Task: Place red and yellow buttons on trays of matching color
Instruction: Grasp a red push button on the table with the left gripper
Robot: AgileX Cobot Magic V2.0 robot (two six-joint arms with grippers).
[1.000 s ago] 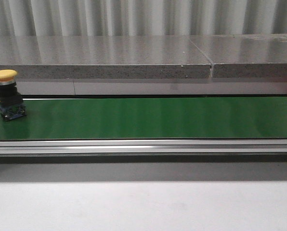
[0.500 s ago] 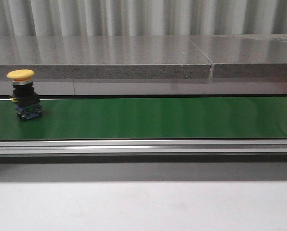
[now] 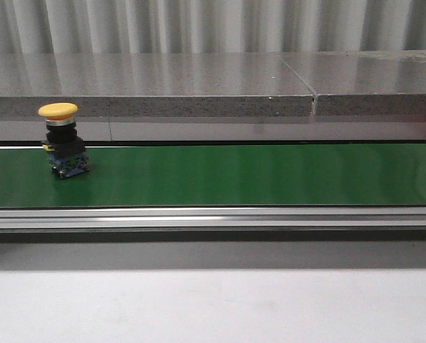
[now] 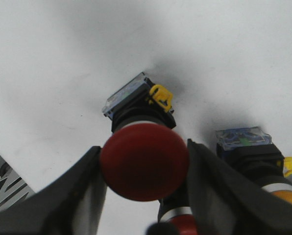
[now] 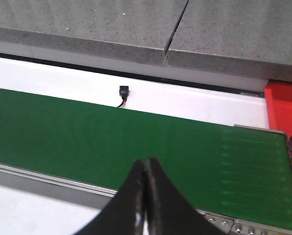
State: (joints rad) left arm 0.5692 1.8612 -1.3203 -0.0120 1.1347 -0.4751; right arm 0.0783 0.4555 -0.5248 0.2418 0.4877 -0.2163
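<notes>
The yellow button [image 3: 61,141] has ridden rightward along the green conveyor belt [image 3: 256,175] over the last second, from the far left edge of the front view to a spot a little further in, standing upright; by that drift it is heading toward the right arm's reach, though it is well short of it. The right tool [image 5: 145,182] hangs above the belt with its dark, tapered fingers pressed together and empty, a red tray [image 5: 283,106] showing at the belt's end. In the left wrist view, the left tool [image 4: 145,166] is clamped on a red button [image 4: 144,160] by its smooth, domed mushroom cap, above a plain white surface [image 4: 62,73]; another button [image 4: 263,161] with an orange-yellow cap lies just beside it. Each button has a glossy cap, black cylindrical collar and clear-blue blocky contact base. The belt looks matte and rubbery; the ledge [image 3: 199,82] behind is speckled grey stone.
</notes>
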